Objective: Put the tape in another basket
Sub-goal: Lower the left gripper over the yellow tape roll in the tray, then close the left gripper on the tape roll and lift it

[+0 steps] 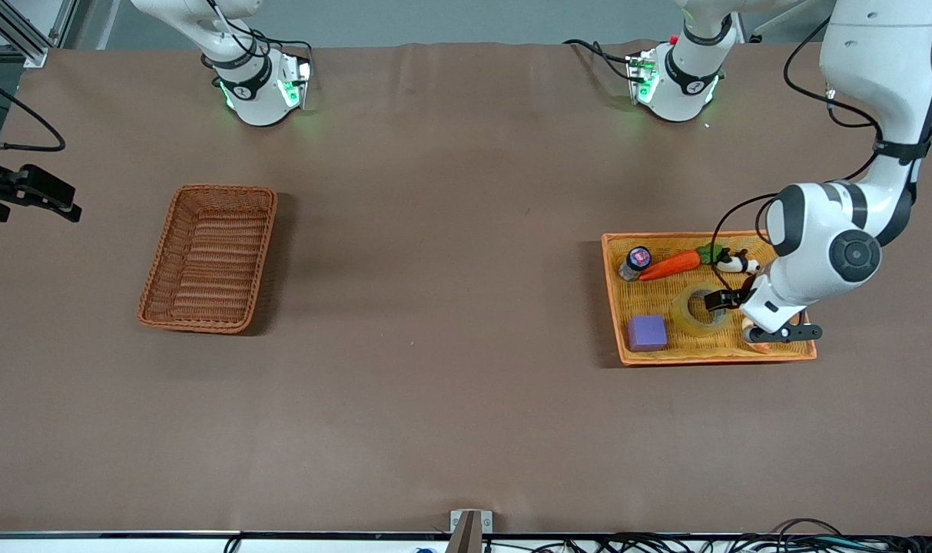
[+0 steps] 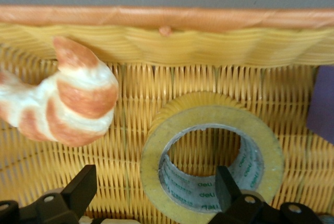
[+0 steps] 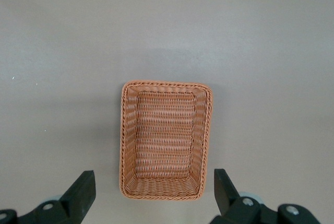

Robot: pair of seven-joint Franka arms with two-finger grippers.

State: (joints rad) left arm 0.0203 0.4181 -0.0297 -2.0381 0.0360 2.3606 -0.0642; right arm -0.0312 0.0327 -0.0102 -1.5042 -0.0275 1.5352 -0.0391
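Brown tabletop: left gripper [image 1: 731, 301] spread wide, above tape [image 1: 699, 311]; right gripper [image 3: 151, 195] spread wide above basket [image 3: 166, 139].

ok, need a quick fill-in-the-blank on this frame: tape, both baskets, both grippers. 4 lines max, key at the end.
1. The tape lies in the orange-yellow ____, beside the purple block.
2. The left gripper is open, with one finger above the tape's ____.
3. The brown basket holds ____.
4. The right gripper is open, high over the brown ____.

Missing words: tray; hole; nothing; basket
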